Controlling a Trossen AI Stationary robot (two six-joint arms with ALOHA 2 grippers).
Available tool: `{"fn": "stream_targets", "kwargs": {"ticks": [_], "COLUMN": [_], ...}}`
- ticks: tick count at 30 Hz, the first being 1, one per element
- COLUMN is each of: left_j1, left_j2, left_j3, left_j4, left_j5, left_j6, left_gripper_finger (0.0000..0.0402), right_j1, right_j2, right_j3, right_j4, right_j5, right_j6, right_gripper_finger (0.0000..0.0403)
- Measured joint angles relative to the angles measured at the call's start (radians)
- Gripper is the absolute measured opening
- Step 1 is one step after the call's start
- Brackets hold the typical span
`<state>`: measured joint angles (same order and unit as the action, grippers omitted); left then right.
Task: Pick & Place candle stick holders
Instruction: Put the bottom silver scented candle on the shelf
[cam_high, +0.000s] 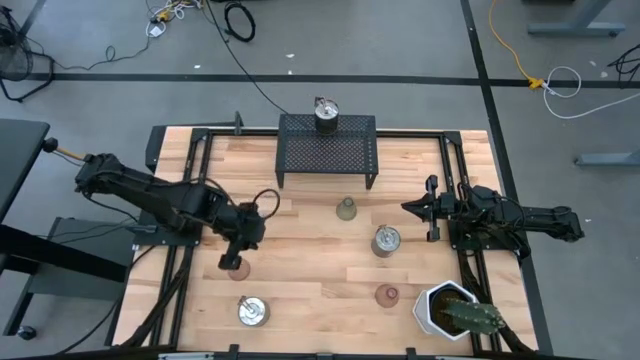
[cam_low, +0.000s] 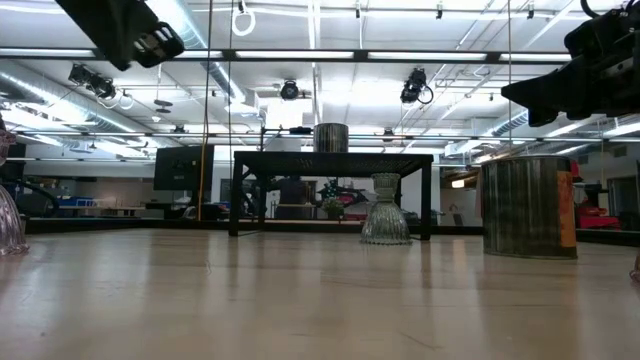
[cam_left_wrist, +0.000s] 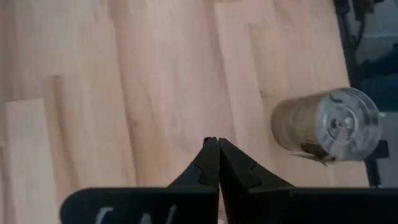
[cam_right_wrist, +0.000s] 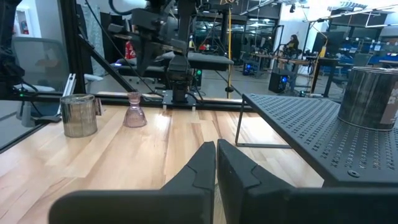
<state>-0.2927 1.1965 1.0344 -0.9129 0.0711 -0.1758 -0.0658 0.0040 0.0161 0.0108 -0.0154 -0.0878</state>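
Note:
My left gripper (cam_high: 232, 260) is shut and empty, pointing steeply down over the table's left part. A pink glass holder (cam_high: 238, 272) stands beside its tip, and a silvery holder (cam_left_wrist: 329, 127) stands closer to the near edge. At the table's right, my right gripper (cam_high: 408, 208) is level, shut and empty. An olive-green glass holder (cam_high: 346, 209), another silvery holder (cam_high: 386, 240) and a second pink glass holder (cam_high: 387, 295) stand on the wood mid-table. A third silvery holder (cam_high: 325, 115) stands on top of the black mesh rack (cam_high: 327, 150).
The mesh rack stands at the far middle of the table. A white hexagonal pot with a cactus (cam_high: 450, 310) stands at the near right corner. Black frame rails (cam_high: 190, 180) run along both table sides. Bare wood (cam_high: 310, 270) lies between the holders.

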Motion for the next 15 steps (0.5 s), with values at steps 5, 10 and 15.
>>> {"fn": "stream_targets", "kwargs": {"ticks": [5, 10, 15], "left_j1": [-0.05, -0.07, -0.072], "left_j2": [0.0, 0.0, 0.0], "left_j3": [0.0, 0.0, 0.0], "left_j4": [0.02, 0.011, -0.031], "left_j5": [0.0, 0.0, 0.001], "left_j6": [-0.024, -0.045, -0.113], "left_gripper_finger": [0.0, 0.0, 0.0008], "right_j1": [0.0, 0.0, 0.0], "right_j2": [0.0, 0.0, 0.0], "right_j3": [0.0, 0.0, 0.0], "right_j4": [0.0, 0.0, 0.0], "right_j5": [0.0, 0.0, 0.0], "right_j6": [0.0, 0.0, 0.0], "right_gripper_finger": [0.002, 0.002, 0.002]}}
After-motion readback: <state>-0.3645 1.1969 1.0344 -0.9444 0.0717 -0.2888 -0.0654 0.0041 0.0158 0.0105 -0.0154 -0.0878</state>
